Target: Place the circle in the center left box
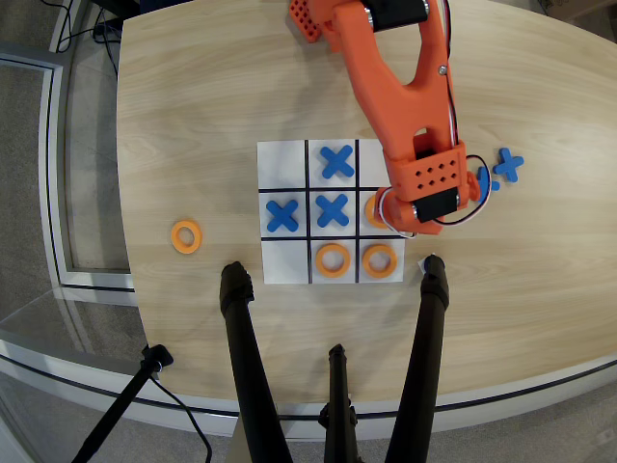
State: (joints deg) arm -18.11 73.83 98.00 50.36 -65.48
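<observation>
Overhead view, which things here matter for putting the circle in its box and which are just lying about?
Part of the job:
- circle, mostly hidden under the arm
- center left box, middle row, right column in the overhead view
- hand, at the end of the arm

Lying about:
- loose orange ring
- blue crosses
- tripod legs

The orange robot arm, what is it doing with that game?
It is playing tic-tac-toe on a paper grid. The arm's gripper hangs over the middle box on the picture's right, where an orange ring peeks out from under it. It is opening to let go of the ring. Three blue crosses and two more rings sit on the grid, and one spare ring waits on the table.
</observation>
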